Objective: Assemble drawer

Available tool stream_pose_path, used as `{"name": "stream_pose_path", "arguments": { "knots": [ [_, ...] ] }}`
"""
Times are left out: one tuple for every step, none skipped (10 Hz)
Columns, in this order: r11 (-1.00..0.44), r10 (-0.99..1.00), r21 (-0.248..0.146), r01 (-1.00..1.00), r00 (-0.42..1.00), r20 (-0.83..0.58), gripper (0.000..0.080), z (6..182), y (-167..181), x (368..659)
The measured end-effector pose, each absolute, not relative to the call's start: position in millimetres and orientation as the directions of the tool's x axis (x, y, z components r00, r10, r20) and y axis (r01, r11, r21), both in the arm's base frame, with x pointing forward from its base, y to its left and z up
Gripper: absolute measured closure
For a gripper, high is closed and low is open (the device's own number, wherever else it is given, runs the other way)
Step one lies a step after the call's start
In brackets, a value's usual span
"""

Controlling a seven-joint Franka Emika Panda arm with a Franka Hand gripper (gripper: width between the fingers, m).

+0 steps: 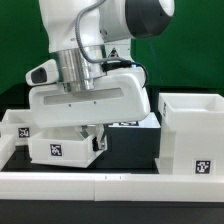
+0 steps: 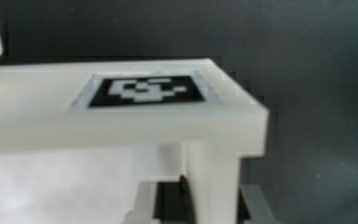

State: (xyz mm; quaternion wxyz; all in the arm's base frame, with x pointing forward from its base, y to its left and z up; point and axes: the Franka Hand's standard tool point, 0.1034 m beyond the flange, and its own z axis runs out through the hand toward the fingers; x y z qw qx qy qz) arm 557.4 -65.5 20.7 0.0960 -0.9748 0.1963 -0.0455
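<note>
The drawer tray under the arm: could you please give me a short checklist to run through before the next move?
1. Fingers closed on the tray wall: ok, the wrist view shows them pinching it.
2. Tray tag readable: ok, blurred slightly.
3. Casing upright, opening up: ok.
4. Gap between tray and casing: ok, they stand apart.
5. Tray lifted off the table: cannot tell.
6. Second tray clear of the arm: cannot tell, partly hidden.

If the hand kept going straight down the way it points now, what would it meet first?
The hand is shut on a wall of a white tray directly beneath it, so it already touches that. Pushing on would probably press the tray into the black table.
</note>
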Motion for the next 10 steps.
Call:
{"name": "stream_pose_path", "arguments": {
  "knots": [
    [-0.929, -0.331, -0.200, -0.312, 0.941, 0.068, 0.0762, 20.8, -66.7, 557.6],
    [-0.961, -0.227, -0.185, -0.206, 0.968, 0.103, 0.0762, 21.7, -70.2, 559.1],
    [-0.984, -0.078, -0.167, -0.057, 0.989, 0.127, 0.0762, 22.6, -71.8, 559.9],
    [-0.982, 0.099, -0.144, 0.120, 0.985, 0.142, 0.0764, 22.4, -72.6, 558.7],
    [-0.958, 0.242, -0.116, 0.261, 0.958, 0.154, 0.0765, 21.9, -72.9, 558.0],
    [-0.938, 0.314, -0.100, 0.332, 0.936, 0.159, 0.0765, 20.2, -74.2, 555.5],
    [-0.922, 0.360, -0.091, 0.377, 0.919, 0.161, 0.0765, 19.7, -74.8, 555.2],
    [-0.890, 0.434, -0.074, 0.449, 0.887, 0.161, 0.0765, 19.3, -76.1, 554.9],
    [-0.864, 0.486, -0.062, 0.500, 0.859, 0.160, 0.0765, 18.7, -77.3, 554.4],
    [-0.785, 0.607, -0.033, 0.618, 0.779, 0.158, 0.0765, 18.3, -80.4, 553.7]
  ]
}}
